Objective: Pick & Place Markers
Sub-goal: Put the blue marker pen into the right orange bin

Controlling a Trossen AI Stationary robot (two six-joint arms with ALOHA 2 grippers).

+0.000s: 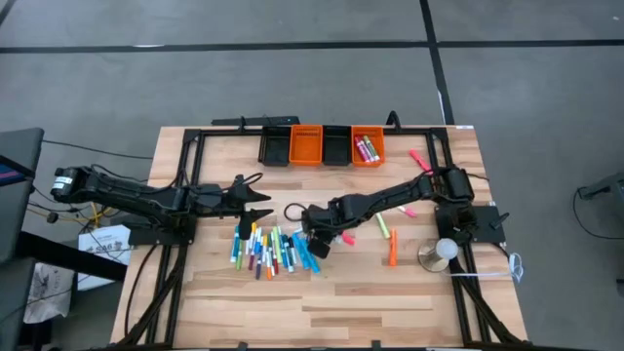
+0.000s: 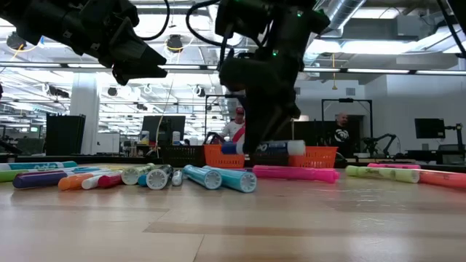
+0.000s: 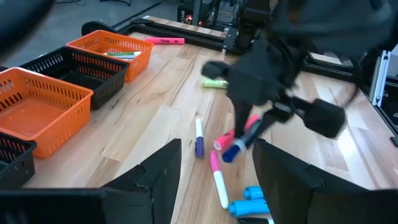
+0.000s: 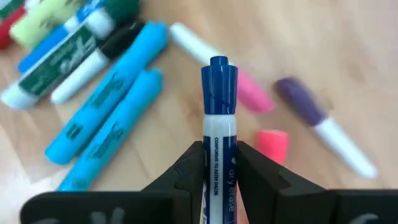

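right gripper [image 4: 219, 163] has its two fingers closed down tight on a blue-capped marker [image 4: 219, 118], white barrel with dark blue cap. the marker's long axis runs straight out along the fingers, cap end poking forward past the fingertips, barrel pinched between them. in the low view that same marker [image 2: 275, 148] sits roughly level and clear of the table, held above the wood under the right gripper [image 2: 271, 138]. just below and ahead of the gripper is the loose pile of markers [image 1: 268, 249]: two light blue markers [image 4: 102, 127] lie side by side at a diagonal off to one side of the held one, and a pink marker [image 4: 252, 92] and a purple-capped marker [image 4: 323, 124] lie just past its cap on the other side, all flat on the table [image 1: 390, 302]. from above, the right gripper [image 1: 317, 234] hangs over the pile's right edge, with a few more strays, an orange marker [image 1: 392, 249] and a green marker [image 1: 383, 225], lying back along its arm. left gripper [image 1: 255, 205] waits near the pile's upper left, fingers spread apart and holding nothing. bins [image 1: 322, 144] sit along the far edge, well away from both grippers, the rightmost orange one with some markers in it.
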